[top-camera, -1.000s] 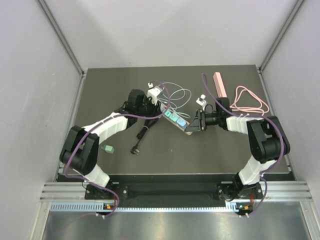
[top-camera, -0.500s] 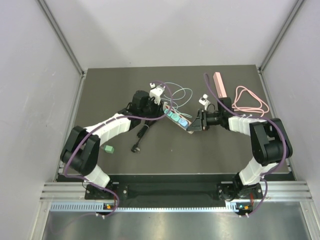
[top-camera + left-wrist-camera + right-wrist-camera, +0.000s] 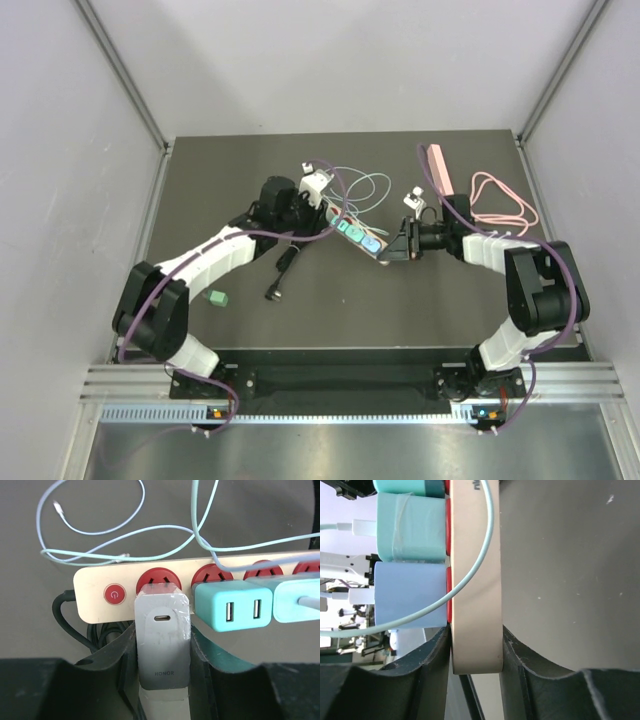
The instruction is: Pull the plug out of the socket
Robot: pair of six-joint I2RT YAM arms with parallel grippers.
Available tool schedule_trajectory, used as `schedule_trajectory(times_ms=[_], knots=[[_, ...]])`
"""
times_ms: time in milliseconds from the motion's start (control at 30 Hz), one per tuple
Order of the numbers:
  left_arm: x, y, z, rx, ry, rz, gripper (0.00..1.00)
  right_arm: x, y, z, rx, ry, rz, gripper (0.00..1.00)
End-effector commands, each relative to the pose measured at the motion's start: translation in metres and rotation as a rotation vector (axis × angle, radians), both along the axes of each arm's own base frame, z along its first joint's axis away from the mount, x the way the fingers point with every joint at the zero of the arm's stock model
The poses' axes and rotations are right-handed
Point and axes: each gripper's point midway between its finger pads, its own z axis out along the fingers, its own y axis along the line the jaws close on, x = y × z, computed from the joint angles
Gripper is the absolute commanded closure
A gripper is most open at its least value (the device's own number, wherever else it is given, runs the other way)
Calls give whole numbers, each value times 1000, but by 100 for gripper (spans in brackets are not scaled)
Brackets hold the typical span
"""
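The left gripper (image 3: 164,647) clamps the grey rectangular plastic charger plug (image 3: 163,625), while the right gripper (image 3: 476,652) pinches the end of the beige plastic power strip (image 3: 475,570).

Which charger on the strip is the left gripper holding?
The grey HONOR charger, beside the red button on the power strip; the others are teal or blue.

Grey charger (image 3: 163,645): "HONOR", printed low on its face.
Red button (image 3: 114,594): power symbol; on the power strip (image 3: 95,582), left of the grey charger.
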Motion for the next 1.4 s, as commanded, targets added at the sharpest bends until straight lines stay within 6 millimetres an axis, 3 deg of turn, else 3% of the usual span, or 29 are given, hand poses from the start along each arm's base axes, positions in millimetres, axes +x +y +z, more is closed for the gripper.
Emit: schedule_trajectory(times_ms=[0, 167, 233, 267, 300, 367, 400, 600, 667, 800, 833, 900, 933, 967, 1033, 1067, 1100, 1233, 1267, 1300, 1367], knots=[[-43, -42, 101, -219, -258, -305, 100, 42, -14, 4, -52, -170, -118, 100], [-28, -29, 104, -183, -288, -191, 100, 45, -17, 3, -65, -176, -137, 100], [-22, -30, 95, -209, -164, -114, 100, 46, -19, 1, -78, -178, -147, 100], [-19, -31, 100, -215, -112, -79, 100, 48, -21, -1, -87, -177, -159, 100], [-17, -35, 84, -223, 0, -42, 100, 49, -23, -1, -94, -180, -165, 100], [-17, -44, 87, -260, 89, -29, 100, 50, -25, -3, -113, -189, -178, 100], [-18, -46, 72, -269, 192, 14, 100, 51, -26, -2, -120, -200, -180, 100], [-22, -56, 67, -329, 349, 66, 100, 54, -31, 0, -149, -230, -203, 100], [-24, -56, 68, -323, 343, 56, 100, 53, -31, -2, -148, -225, -201, 100], [-23, -42, 81, -242, 90, 7, 100, 53, -30, -3, -129, -202, -199, 100], [-28, -36, 67, -218, 70, 2, 100, 53, -30, -3, -123, -202, -198, 100], [-24, -30, 83, -228, -74, -14, 100, 51, -29, -2, -104, -190, -190, 100], [-25, -24, 72, -210, -87, -1, 100, 52, -29, -2, -99, -188, -191, 100], [-24, -23, 80, -227, -130, -1, 100, 51, -28, -2, -94, -187, -187, 100], [-26, -20, 72, -224, -136, 5, 100, 51, -27, -2, -88, -185, -186, 100], [-26, -21, 83, -261, -175, 5, 100, 51, -27, -1, -82, -184, -183, 100], [-29, -19, 75, -268, -169, 9, 100, 50, -27, -1, -79, -182, -184, 100], [-26, -25, 81, -327, -109, 38, 100, 50, -26, 0, -73, -182, -180, 100], [-28, -27, 59, -302, 12, 70, 100, 50, -26, 0, -74, -182, -180, 100], [-22, -33, 72, -319, 32, 78, 100, 50, -27, 0, -75, -181, -182, 100], [-19, -39, 57, -323, 164, 128, 100, 50, -26, -1, -75, -179, -181, 100]])
